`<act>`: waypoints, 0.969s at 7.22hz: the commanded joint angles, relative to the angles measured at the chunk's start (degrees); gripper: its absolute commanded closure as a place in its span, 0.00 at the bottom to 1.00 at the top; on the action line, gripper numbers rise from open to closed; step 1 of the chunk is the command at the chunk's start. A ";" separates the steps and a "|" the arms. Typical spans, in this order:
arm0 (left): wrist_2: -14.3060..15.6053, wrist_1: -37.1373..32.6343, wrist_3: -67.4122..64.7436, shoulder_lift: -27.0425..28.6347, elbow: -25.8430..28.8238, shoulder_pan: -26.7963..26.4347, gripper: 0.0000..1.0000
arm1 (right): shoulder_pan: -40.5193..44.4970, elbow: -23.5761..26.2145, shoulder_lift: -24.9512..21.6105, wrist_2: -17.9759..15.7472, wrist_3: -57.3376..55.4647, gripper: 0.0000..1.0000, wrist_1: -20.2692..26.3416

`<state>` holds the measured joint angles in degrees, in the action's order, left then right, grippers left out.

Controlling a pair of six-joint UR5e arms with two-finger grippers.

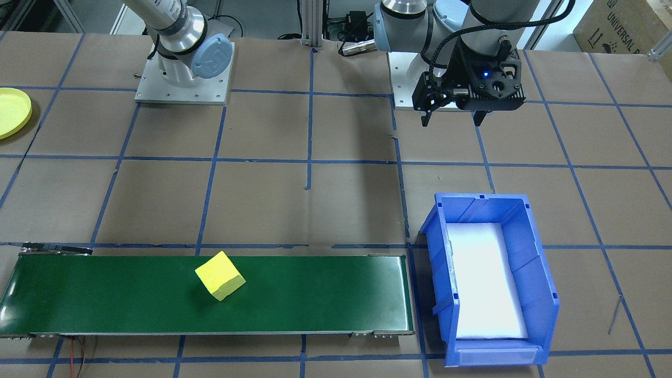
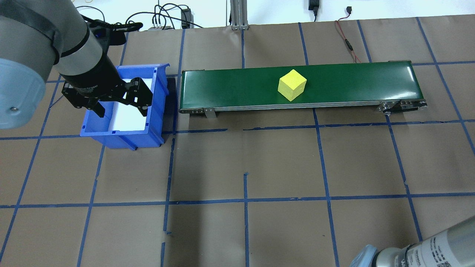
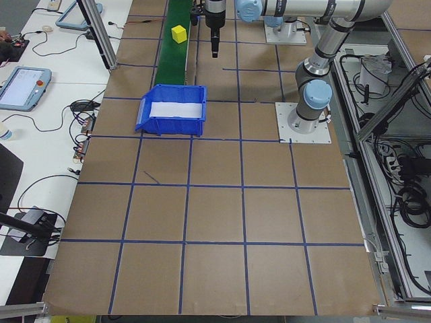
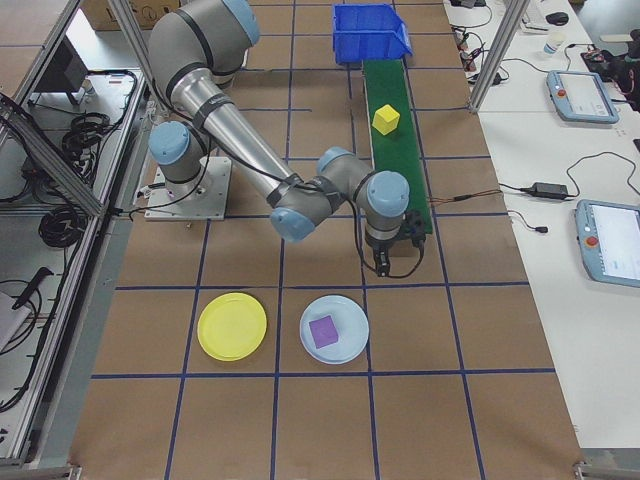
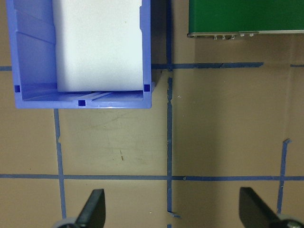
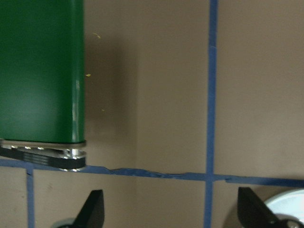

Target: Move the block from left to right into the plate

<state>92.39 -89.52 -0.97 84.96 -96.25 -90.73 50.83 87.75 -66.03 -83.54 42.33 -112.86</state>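
The block (image 1: 220,275) is a yellow cube lying alone on the green conveyor belt (image 1: 315,294), a little past its middle toward my left side; it also shows as the block (image 2: 292,85) and the block (image 4: 386,120). The yellow plate (image 4: 232,326) lies on the table beyond the belt's right end, and its edge shows as the plate (image 1: 10,112). My left gripper (image 1: 452,121) hangs open and empty near the blue bin, its fingers (image 5: 92,211) wide apart. My right gripper (image 4: 393,268) hovers open and empty just off the belt's right end (image 6: 42,71).
A blue bin (image 2: 124,107) with a white liner stands at the belt's left end. A pale plate (image 4: 334,329) holding a purple block lies beside the yellow plate, and its rim (image 6: 289,204) shows by my right gripper. Blue tape lines grid the brown table.
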 commanded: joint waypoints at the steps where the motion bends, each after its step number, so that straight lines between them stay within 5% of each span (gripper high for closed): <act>1: -0.02 -0.13 0.00 0.03 -0.17 -0.06 0.00 | 10.47 -0.03 -0.15 0.57 -5.24 0.01 0.09; 3: -0.02 -0.04 0.00 0.03 -0.08 0.03 0.00 | 22.59 -0.03 -0.94 -1.35 -7.52 0.01 0.09; 7: -0.02 -0.13 0.00 0.03 -0.17 0.03 0.00 | 32.56 -0.39 -2.00 0.91 -15.40 0.01 0.09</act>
<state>92.37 -89.58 -0.97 84.99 -96.33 -90.70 80.97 87.29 -68.24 -83.75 31.10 -112.70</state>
